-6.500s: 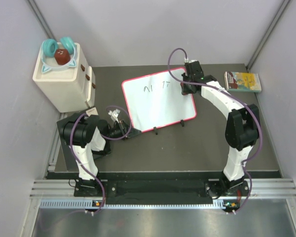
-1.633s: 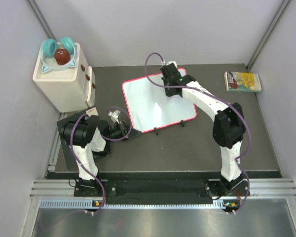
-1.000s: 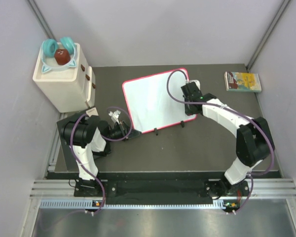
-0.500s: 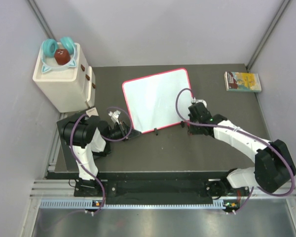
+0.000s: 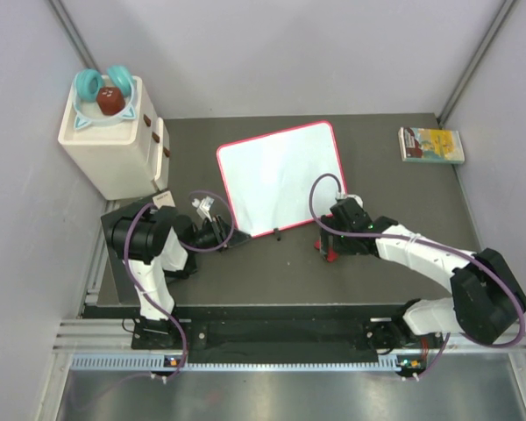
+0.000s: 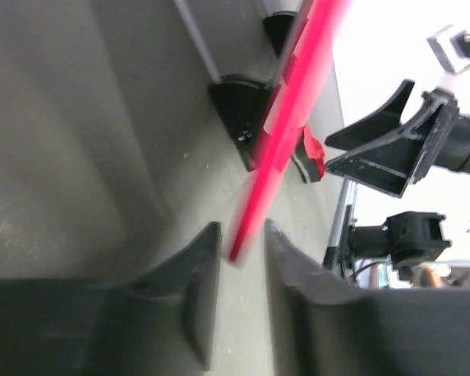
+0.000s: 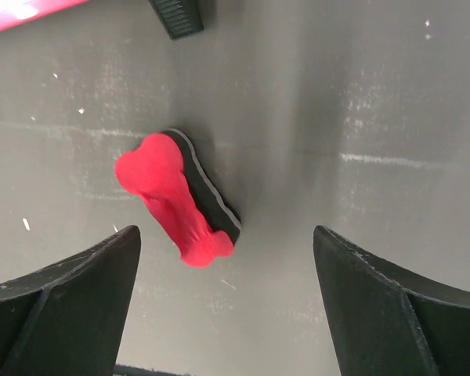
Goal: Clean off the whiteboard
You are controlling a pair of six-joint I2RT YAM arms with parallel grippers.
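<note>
The whiteboard (image 5: 280,175) lies mid-table, its white face free of marks, red rim all round. My left gripper (image 5: 226,235) sits at its near left corner. In the left wrist view the red rim (image 6: 286,117) runs down between the left gripper's (image 6: 242,235) fingers, which stand slightly apart and open around it. In front of the board's near right corner, my right gripper (image 5: 329,239) hovers wide open over a red eraser (image 5: 330,254). The eraser (image 7: 180,200), red with a black pad, lies free on the table between the open right gripper's (image 7: 227,235) fingers.
A cream box (image 5: 114,145) with teal earmuffs and a brown object on top stands at the back left. A yellow-green book (image 5: 431,145) lies at the back right. One black board foot (image 7: 180,16) rests just beyond the eraser. Grey walls close in both sides.
The right arm swept over the board, drew back to its near right corner, opened and left the eraser on the table. The scribbles are gone. The left jaws loosened around the rim.
</note>
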